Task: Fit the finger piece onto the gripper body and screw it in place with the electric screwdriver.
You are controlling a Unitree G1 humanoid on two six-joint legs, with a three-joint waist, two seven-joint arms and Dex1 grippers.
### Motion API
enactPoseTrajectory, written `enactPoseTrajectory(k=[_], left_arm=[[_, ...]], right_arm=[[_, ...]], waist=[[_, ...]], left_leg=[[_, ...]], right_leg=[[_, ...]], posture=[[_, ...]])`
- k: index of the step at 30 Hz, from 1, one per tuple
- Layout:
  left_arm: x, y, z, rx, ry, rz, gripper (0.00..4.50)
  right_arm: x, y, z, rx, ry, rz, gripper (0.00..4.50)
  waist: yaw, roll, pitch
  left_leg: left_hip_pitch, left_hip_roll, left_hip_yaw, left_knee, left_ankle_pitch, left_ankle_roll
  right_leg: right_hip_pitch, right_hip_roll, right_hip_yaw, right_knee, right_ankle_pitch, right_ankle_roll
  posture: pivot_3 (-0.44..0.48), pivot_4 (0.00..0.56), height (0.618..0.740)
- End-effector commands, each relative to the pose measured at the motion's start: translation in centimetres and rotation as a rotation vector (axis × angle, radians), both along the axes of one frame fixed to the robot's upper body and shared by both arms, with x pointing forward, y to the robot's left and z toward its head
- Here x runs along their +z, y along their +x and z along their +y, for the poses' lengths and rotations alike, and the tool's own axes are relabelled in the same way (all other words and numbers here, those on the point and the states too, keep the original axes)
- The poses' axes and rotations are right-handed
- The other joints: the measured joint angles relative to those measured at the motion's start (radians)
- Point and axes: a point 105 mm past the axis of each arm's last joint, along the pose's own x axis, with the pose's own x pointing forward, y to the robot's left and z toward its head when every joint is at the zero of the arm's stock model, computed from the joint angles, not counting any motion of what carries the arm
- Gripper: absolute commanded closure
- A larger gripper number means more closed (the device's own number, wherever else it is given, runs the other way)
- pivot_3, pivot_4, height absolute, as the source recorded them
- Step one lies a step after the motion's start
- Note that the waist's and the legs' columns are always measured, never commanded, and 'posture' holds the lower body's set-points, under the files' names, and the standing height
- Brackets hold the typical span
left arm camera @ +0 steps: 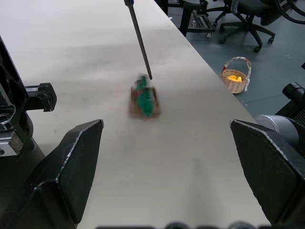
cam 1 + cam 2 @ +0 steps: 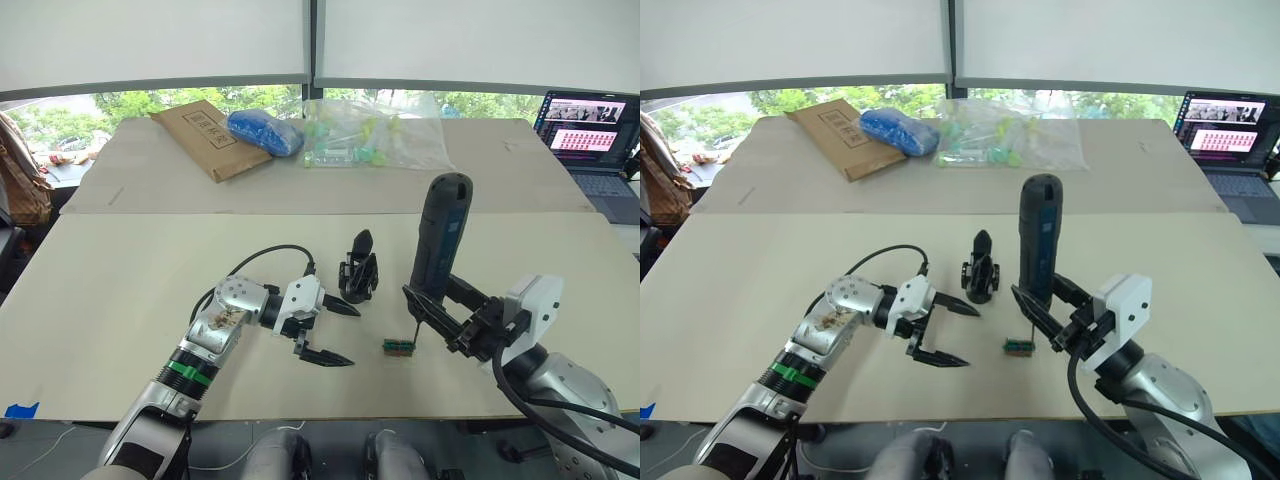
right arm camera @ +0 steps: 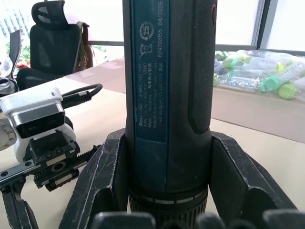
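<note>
The gripper body (image 2: 358, 272) stands near the table's middle, one pointed black finger upright. My left gripper (image 2: 328, 334) lies just left of it, open and empty, fingers (image 1: 71, 162) spread wide. My right gripper (image 2: 440, 308) is shut on the electric screwdriver (image 2: 441, 235), holding it upright to the right of the gripper body. The thin metal bit (image 1: 139, 36) points down beside a small green block (image 2: 398, 347) on the table. In the right wrist view the bluish-black casing (image 3: 167, 95) sits between both fingers (image 3: 107, 181). The finger piece is the pointed black finger at the gripper body.
At the back lie a brown cardboard envelope (image 2: 200, 136), a blue bag (image 2: 265, 131) and a clear bag of tubes (image 2: 365, 135). A laptop (image 2: 590, 140) sits at the far right. A wicker basket (image 1: 236, 81) stands on the floor beyond the table edge.
</note>
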Motion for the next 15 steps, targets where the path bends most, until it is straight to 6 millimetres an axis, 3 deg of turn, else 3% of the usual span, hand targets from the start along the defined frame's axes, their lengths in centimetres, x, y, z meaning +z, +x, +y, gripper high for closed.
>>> enactPoseTrajectory(k=[1,8,15], left_arm=[[0.6,0.1,-0.2,-0.01,-0.024,-0.031,0.0],[0.6,0.1,-0.3,-0.012,-0.026,-0.033,0.0],[0.6,0.1,-0.3,-0.015,-0.023,-0.028,0.0]], right_arm=[[1.7,-0.7,0.1,0.019,0.009,-0.089,2.6],[1.9,-0.9,-0.1,0.02,0.003,-0.092,2.6],[4.0,-0.4,0.0,-0.006,0.035,-0.166,2.6]], waist=[[0.0,0.0,0.0],[0.001,0.0,0.0],[0.0,0.0,0.0]], left_leg=[[0.0,0.0,0.0,0.0,0.0,0.0],[0.0,0.0,0.0,0.0,0.0,0.0],[0.0,0.0,0.0,0.0,0.0,0.0]], right_leg=[[0.0,0.0,0.0,0.0,0.0,0.0],[0.0,0.0,0.0,0.0,0.0,0.0],[0.0,0.0,0.0,0.0,0.0,0.0]], posture=[[0.0,0.15,0.732],[0.0,0.15,0.732],[0.0,0.15,0.732]])
